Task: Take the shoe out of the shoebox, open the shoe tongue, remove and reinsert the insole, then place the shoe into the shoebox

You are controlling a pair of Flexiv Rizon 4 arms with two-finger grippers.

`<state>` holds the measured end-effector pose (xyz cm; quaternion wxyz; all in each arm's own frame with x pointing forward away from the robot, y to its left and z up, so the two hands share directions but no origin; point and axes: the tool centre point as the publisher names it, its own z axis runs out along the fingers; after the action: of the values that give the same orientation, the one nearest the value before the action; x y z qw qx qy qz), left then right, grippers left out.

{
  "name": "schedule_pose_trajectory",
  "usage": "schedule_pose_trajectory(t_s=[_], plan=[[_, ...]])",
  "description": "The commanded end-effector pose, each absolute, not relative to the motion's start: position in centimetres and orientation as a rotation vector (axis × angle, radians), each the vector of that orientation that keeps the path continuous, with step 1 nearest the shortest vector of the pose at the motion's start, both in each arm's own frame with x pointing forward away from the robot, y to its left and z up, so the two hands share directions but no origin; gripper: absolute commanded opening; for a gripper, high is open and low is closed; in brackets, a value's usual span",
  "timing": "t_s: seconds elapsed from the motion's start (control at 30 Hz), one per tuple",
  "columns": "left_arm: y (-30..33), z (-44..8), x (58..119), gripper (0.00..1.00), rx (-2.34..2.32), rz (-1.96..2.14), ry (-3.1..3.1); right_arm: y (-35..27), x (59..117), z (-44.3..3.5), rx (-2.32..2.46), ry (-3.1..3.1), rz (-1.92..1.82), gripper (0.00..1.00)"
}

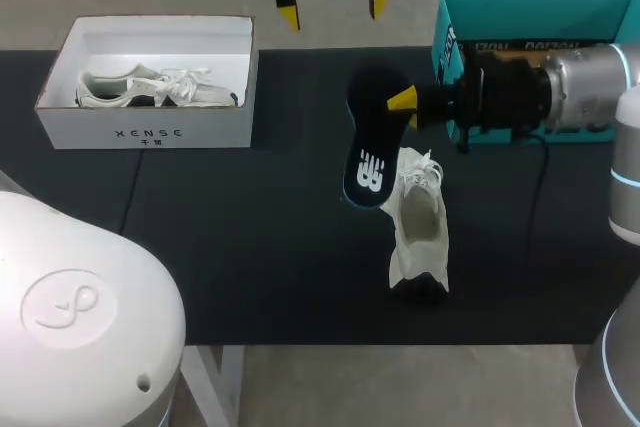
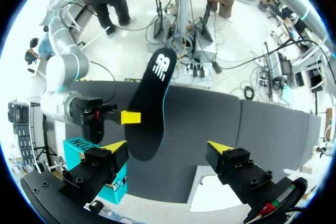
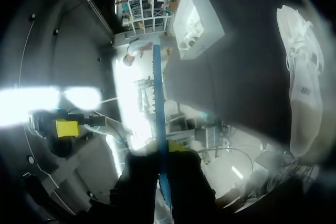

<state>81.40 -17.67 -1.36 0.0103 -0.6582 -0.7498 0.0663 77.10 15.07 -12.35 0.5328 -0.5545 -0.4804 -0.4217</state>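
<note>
My right gripper [image 1: 403, 101] comes in from the right and is shut on a black insole [image 1: 365, 142], which hangs tilted above the dark mat. In the right wrist view the insole [image 3: 157, 103] shows edge-on as a thin blue line between my right gripper's [image 3: 164, 149] fingers. A white shoe [image 1: 420, 222] lies on the mat just below and right of the insole, opening upward. My left gripper [image 1: 333, 9] hovers open at the table's far edge, empty. Seen from the left wrist, the insole [image 2: 149, 108] is ahead of my left gripper [image 2: 165, 148].
A white shoebox [image 1: 148, 132] at the left holds another white shoe [image 1: 150, 87]. A teal shoebox [image 1: 530, 12] stands at the back right, behind my right arm. The dark mat [image 1: 250, 247] is bare at the front left.
</note>
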Motion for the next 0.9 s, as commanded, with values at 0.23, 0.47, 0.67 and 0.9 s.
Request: schedule_pose_trajectory(t_s=[0.23,0.47,0.67,0.9], plan=[[-17.6,-1.3,81.4,1.00,-2.055,0.204,-2.339,15.4,75.7,-13.7,-1.338,-1.154,-0.982,0.00],[-17.6,-1.3,81.4,1.00,-2.055,0.204,-2.339,15.4,75.2,-14.2,-1.367,-1.147,-0.967,0.00],[-17.6,-1.3,81.4,1.00,-2.055,0.204,-2.339,15.4,75.2,-14.2,-1.367,-1.147,-0.967,0.00],[-17.6,-1.3,81.4,1.00,-2.055,0.204,-2.339,15.4,75.2,-14.2,-1.367,-1.147,-0.967,0.00]])
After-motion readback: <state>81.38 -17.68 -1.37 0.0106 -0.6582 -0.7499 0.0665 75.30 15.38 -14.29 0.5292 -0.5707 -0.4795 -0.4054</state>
